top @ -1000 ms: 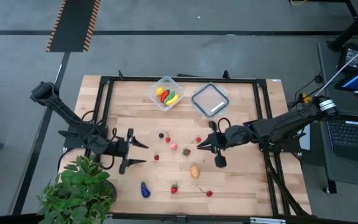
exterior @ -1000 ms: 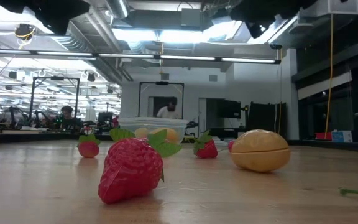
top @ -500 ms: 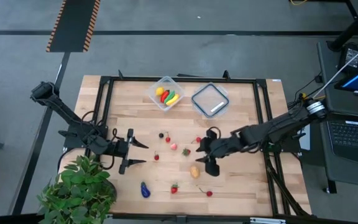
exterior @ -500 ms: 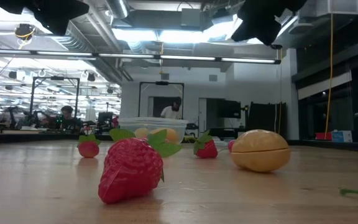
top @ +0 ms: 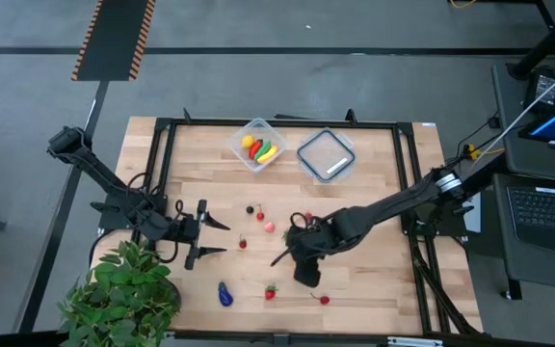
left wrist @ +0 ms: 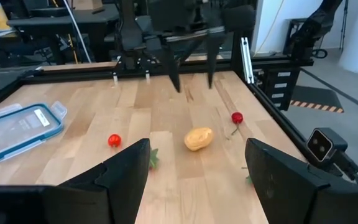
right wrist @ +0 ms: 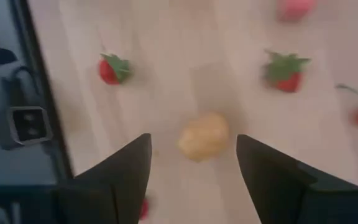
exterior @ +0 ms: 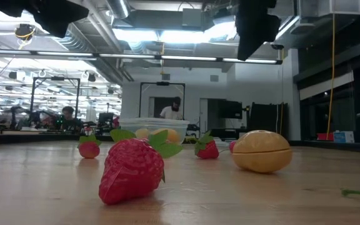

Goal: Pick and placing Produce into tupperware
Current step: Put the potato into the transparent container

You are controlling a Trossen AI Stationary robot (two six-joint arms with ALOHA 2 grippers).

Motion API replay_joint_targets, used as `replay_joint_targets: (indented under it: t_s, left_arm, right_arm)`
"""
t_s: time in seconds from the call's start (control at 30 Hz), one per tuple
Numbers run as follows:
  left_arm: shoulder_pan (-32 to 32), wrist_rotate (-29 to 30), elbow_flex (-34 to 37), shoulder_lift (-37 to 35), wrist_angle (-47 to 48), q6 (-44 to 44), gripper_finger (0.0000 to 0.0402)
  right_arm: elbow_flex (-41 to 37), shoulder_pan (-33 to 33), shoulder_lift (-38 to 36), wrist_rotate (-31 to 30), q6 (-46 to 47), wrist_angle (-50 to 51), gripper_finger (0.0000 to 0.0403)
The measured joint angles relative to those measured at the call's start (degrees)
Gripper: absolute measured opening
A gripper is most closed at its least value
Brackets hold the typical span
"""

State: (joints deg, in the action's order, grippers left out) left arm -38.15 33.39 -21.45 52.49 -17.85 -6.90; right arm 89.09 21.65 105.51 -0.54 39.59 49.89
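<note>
high view: the small clear square plastic tub point(top: 258, 144) sits at the far edge of the wooden table point(top: 374, 289), holding a few pieces, yellow, red and green. beside it lies the flat square lid with a white label point(top: 326, 154). most of the toy produce is not yet packed: a dark berry point(top: 251, 208), small red pieces point(top: 261, 216), a pink piece point(top: 269, 226), a purple eggplant-like piece point(top: 224, 293), a red strawberry with green leaves point(top: 271, 291) and a red cherry point(top: 324, 299) lie scattered mid-table. the right gripper point(top: 295, 265) reaches in over the middle, fingers spread, holding nothing. the left gripper point(top: 210, 232) waits near the table's left side, fingers spread and empty.

low view: the strawberry point(exterior: 132, 170) and a yellow-tan potato-like piece point(exterior: 261, 150) rest on the wood, with the tub point(exterior: 149, 128) far behind.

left wrist view: the potato piece point(left wrist: 197, 138) lies beneath the far right gripper point(left wrist: 191, 78), not touched.

right wrist view: the potato piece point(right wrist: 204, 137) sits between the spread fingers point(right wrist: 122, 171), below them and apart.

judged from this, roughly a quarter is done; the next pick looks to be the potato piece, and about nine pieces remain.
</note>
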Motion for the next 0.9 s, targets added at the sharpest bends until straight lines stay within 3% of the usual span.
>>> replay_joint_targets:
  t_s: [0.2, 0.53, 0.9]
  left_arm:
    - [0.0, 0.0, 0.0, 0.0, 3.9, -0.1, 0.0257]
    - [0.0, 0.0, 0.0, 0.0, 5.6, -0.1, 0.0257]
    - [0.0, 0.0, 0.0, 0.0, 5.9, -0.2, 0.0257]
  right_arm:
    - [3.4, 0.0, 3.2, 1.8, 3.9, 1.9, 0.0237]
    - [3.4, 0.0, 5.5, 1.8, 19.4, 6.0, 0.0237]
    - [3.4, 0.4, 8.5, 1.7, 24.9, 4.5, 0.0237]
